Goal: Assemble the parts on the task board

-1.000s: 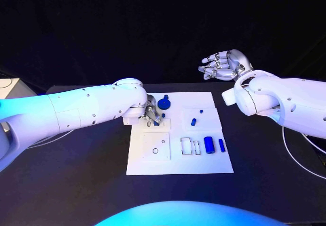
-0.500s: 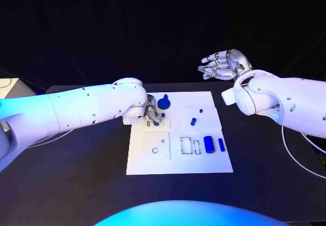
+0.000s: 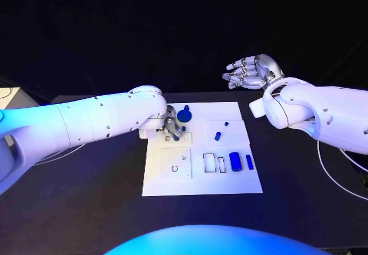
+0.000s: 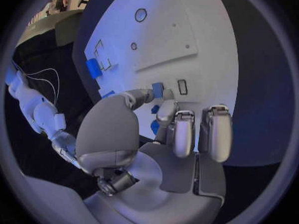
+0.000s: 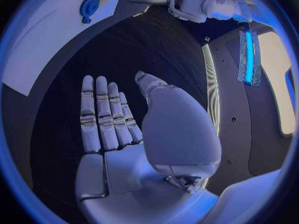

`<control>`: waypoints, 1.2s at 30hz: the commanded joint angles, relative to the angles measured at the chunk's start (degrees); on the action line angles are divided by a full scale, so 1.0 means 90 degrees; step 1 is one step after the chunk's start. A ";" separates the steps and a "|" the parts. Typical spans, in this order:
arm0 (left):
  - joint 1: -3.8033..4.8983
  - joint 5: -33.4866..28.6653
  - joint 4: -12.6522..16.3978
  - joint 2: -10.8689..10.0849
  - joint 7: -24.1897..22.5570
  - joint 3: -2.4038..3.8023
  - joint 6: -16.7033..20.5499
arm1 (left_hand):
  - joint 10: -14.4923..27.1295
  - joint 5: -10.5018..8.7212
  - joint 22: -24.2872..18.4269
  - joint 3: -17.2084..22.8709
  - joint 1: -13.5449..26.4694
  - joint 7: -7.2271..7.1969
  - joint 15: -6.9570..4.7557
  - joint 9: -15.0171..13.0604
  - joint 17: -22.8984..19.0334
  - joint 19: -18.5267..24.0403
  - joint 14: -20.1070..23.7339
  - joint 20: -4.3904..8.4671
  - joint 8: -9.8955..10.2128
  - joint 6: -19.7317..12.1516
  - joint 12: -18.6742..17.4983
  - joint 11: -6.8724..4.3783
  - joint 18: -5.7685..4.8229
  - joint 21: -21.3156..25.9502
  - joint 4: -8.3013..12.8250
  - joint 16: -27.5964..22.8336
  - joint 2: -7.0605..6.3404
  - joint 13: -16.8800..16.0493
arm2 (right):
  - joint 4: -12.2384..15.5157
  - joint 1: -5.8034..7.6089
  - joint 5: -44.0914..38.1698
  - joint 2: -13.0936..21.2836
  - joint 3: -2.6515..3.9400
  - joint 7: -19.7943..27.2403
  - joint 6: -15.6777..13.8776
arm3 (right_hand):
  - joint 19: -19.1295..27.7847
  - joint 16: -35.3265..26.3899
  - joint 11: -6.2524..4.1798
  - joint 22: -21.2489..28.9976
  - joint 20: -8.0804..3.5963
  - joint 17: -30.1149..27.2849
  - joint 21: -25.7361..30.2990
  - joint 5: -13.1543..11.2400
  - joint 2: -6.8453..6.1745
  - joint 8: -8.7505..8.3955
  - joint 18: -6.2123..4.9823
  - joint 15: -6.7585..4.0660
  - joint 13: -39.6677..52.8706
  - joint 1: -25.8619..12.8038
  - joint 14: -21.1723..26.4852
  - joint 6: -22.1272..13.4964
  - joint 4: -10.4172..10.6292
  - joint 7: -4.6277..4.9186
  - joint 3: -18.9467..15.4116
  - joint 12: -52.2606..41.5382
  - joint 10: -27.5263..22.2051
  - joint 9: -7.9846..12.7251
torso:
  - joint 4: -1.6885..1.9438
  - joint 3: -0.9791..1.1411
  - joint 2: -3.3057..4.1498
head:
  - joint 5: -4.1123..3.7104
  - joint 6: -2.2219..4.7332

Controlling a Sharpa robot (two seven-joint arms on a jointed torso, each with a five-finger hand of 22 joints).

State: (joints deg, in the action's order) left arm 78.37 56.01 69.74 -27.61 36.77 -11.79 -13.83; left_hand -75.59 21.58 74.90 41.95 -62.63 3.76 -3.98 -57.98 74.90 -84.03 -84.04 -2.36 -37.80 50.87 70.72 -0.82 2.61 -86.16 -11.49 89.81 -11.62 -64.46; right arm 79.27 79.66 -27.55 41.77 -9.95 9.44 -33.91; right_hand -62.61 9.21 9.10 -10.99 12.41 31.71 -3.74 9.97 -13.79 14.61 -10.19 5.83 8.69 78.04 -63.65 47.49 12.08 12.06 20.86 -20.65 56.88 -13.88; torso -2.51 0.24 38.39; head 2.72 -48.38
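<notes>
A small blue part (image 4: 157, 90) is pinched between the thumb and a finger of the left hand (image 3: 172, 126), right over the far-left area of the task board (image 3: 230, 183); in the left wrist view the part is seen just beside a small rectangular slot (image 4: 182, 86) in the board. Whether the part touches the board cannot be told. The white task board is laid in the middle of the black desk (image 3: 92, 207). A blue gear-shaped part (image 3: 184, 113) is found on the board just to the far right of the left hand. Two small blue pieces (image 3: 217, 136) are seen on the raised plate at the far right of the board, and a blue cylinder (image 3: 235, 161) with a slimmer blue pin (image 3: 249, 162) beside it lies at the near right, next to outlined rectangular recesses (image 3: 209, 163). The right hand (image 3: 251, 72) is held up well apart from the board, beyond the far right of the desk, with nothing in it and its fingers slightly curled.
</notes>
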 commanded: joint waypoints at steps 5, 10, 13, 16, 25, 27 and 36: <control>-0.0037 -0.0110 -0.0138 0.0114 0.0078 -0.0021 -0.0329 | -0.0018 -0.0066 0.0895 0.0754 0.0080 -0.0102 -0.0049 -0.0030 0.1677 -0.0297 -0.0662 0.0051 0.0065 0.0037 -0.0034 -0.0043 -0.0117 -0.0021 0.0960 0.0021 0.0108 0.0012 | 0.0032 -0.0003 -0.0012 -0.0007 0.0001 0.0037 0.0136 | 0.0039 -0.0033 0.0017 0.0014 -0.0011 -0.0010 0.0014 0.0041 0.0023 -0.0035 -0.0039 0.0030 -0.0012 -0.0067 -0.0003 -0.0044 -0.0003 0.0131 -0.0040 0.0022 -0.0012 0.0011 | -0.0002 0.0006 -0.0003 | -0.0007 -0.0001; -0.0038 -0.0137 -0.0245 0.0200 0.0099 -0.0022 -0.0386 | -0.0025 -0.0081 0.0900 0.0573 0.0113 -0.0118 -0.0056 -0.0034 0.1677 -0.0299 -0.0662 0.0059 0.0088 0.0050 -0.0025 -0.0053 -0.0118 -0.0021 0.0917 0.0021 0.0128 -0.0003 | 0.0044 -0.0003 -0.0009 -0.0008 0.0001 0.0036 0.0160 | 0.0044 -0.0038 0.0018 0.0021 -0.0010 -0.0014 0.0014 0.0041 0.0026 -0.0035 -0.0039 0.0032 -0.0017 -0.0068 0.0002 -0.0044 -0.0005 0.0132 -0.0043 0.0022 -0.0014 0.0012 | -0.0001 0.0005 -0.0002 | -0.0014 -0.0010; -0.0040 -0.0146 -0.0288 0.0234 0.0106 -0.0024 -0.0386 | -0.0019 -0.0084 0.0898 0.0383 0.0150 -0.0130 -0.0064 -0.0030 0.1677 -0.0298 -0.0662 0.0065 0.0120 0.0063 -0.0030 -0.0059 -0.0117 -0.0018 0.0857 0.0021 0.0142 -0.0001 | 0.0053 -0.0003 -0.0008 -0.0006 0.0001 0.0037 0.0170 | 0.0049 -0.0044 0.0019 0.0030 -0.0008 -0.0018 0.0015 0.0041 0.0028 -0.0036 -0.0038 0.0034 -0.0023 -0.0069 0.0006 -0.0045 -0.0007 0.0133 -0.0046 0.0021 -0.0015 0.0013 | -0.0002 0.0007 -0.0002 | -0.0020 -0.0006; -0.0042 -0.0152 -0.0333 0.0261 0.0116 -0.0026 -0.0366 | -0.0012 -0.0087 0.0899 0.0273 0.0171 -0.0135 -0.0066 -0.0027 0.1677 -0.0299 -0.0662 0.0070 0.0138 0.0076 -0.0035 -0.0063 -0.0117 -0.0017 0.0816 0.0021 0.0152 0.0003 | 0.0059 -0.0003 -0.0007 -0.0006 0.0001 0.0039 0.0180 | 0.0049 -0.0044 0.0019 0.0030 -0.0008 -0.0018 0.0015 0.0041 0.0028 -0.0036 -0.0038 0.0034 -0.0023 -0.0069 0.0006 -0.0045 -0.0007 0.0133 -0.0046 0.0021 -0.0015 0.0013 | -0.0002 0.0006 0.0000 | -0.0026 -0.0001; -0.0045 -0.0152 -0.0419 0.0287 0.0152 -0.0031 -0.0336 | 0.0053 -0.0081 0.0889 -0.0166 0.0306 -0.0137 -0.0068 -0.0005 0.1677 -0.0295 -0.0662 0.0080 0.0227 0.0108 -0.0074 -0.0062 -0.0115 -0.0006 0.0580 0.0021 0.0132 0.0039 | 0.0080 -0.0002 -0.0007 0.0003 0.0001 0.0042 0.0210 | 0.0075 -0.0072 0.0027 0.0072 0.0003 -0.0040 0.0017 0.0039 0.0037 -0.0040 -0.0037 0.0045 -0.0055 -0.0074 0.0029 -0.0052 -0.0018 0.0139 -0.0067 0.0018 -0.0027 0.0018 | 0.0010 0.0001 -0.0002 | -0.0044 -0.0001; -0.0045 -0.0148 -0.0433 0.0289 0.0163 -0.0033 -0.0350 | 0.0072 -0.0081 0.0885 -0.0311 0.0354 -0.0134 -0.0066 -0.0002 0.1677 -0.0293 -0.0662 0.0082 0.0247 0.0121 -0.0081 -0.0059 -0.0114 -0.0002 0.0494 0.0021 0.0110 0.0046 | 0.0085 -0.0002 -0.0006 0.0004 0.0001 0.0043 0.0217 | 0.0080 -0.0077 0.0028 0.0079 0.0004 -0.0043 0.0017 0.0039 0.0038 -0.0041 -0.0037 0.0046 -0.0060 -0.0075 0.0032 -0.0054 -0.0020 0.0140 -0.0071 0.0017 -0.0029 0.0019 | 0.0010 0.0000 -0.0003 | -0.0043 -0.0003; -0.0046 -0.0041 -0.0496 0.0291 0.0220 -0.0040 -0.0377 | 0.0102 -0.0092 0.0880 -0.0814 0.0457 -0.0122 -0.0060 -0.0016 0.1677 -0.0291 -0.0662 0.0094 0.0289 0.0162 -0.0071 -0.0049 -0.0112 0.0006 0.0197 0.0021 0.0086 0.0041 | 0.0105 -0.0002 -0.0006 0.0014 0.0001 0.0054 0.0229 | 0.0103 -0.0099 0.0037 0.0117 0.0014 -0.0062 0.0017 0.0035 0.0044 -0.0049 -0.0037 0.0056 -0.0088 -0.0085 0.0050 -0.0068 -0.0028 0.0149 -0.0096 0.0015 -0.0044 0.0026 | 0.0006 -0.0003 -0.0006 | -0.0034 0.0002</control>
State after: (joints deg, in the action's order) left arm 78.59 54.57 65.71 -25.09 37.57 -11.74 -16.80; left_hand -74.72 20.99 74.90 35.09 -59.08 2.18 -4.41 -57.97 74.90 -84.03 -84.05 -1.93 -35.35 52.23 70.34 -1.64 2.61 -86.16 -9.47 89.81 -11.03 -64.09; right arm 80.09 79.66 -27.50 41.86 -9.95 9.40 -32.83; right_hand -62.07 8.54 9.31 -9.99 12.53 31.21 -3.74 9.97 -13.57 14.38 -10.18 6.03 7.94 77.81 -63.44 47.30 11.93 12.24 20.39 -20.65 56.67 -13.71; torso -2.43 0.22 38.35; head 2.37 -48.39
